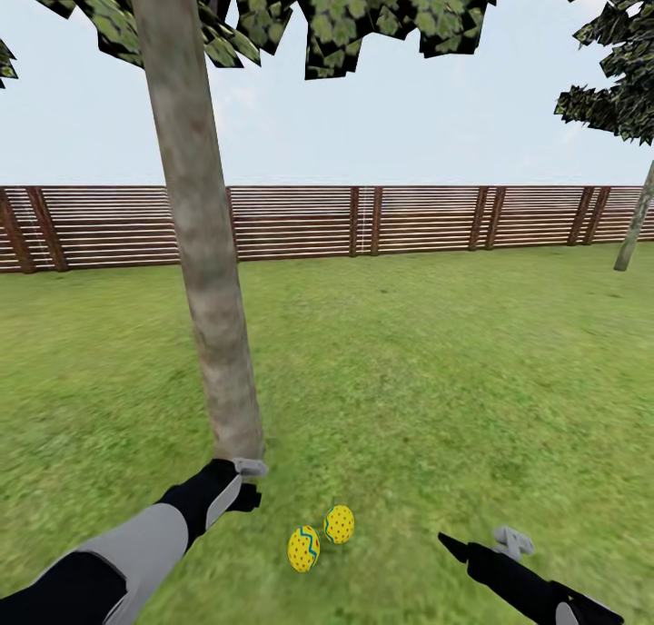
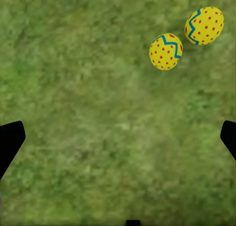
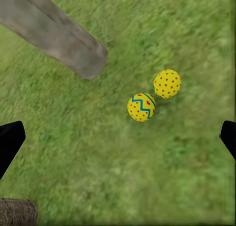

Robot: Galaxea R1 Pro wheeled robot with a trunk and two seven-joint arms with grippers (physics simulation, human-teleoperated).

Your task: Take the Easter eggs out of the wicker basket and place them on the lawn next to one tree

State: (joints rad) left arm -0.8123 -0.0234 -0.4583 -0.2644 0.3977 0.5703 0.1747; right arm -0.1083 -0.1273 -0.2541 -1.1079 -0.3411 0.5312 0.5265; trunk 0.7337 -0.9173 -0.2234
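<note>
Left claw (image 1: 250,481) lowered, spread wide and empty, right claw (image 1: 481,545) low, likewise spread

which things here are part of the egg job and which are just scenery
Part of the job:
- yellow red-dotted egg with a blue zigzag stripe
- yellow red-dotted egg beside it
- thick pale grey-brown mottled tree trunk near the eggs
- mottled green grass lawn

Just scenery:
- brown wooden slatted fence
- thin leaning trunk by the fence
</note>
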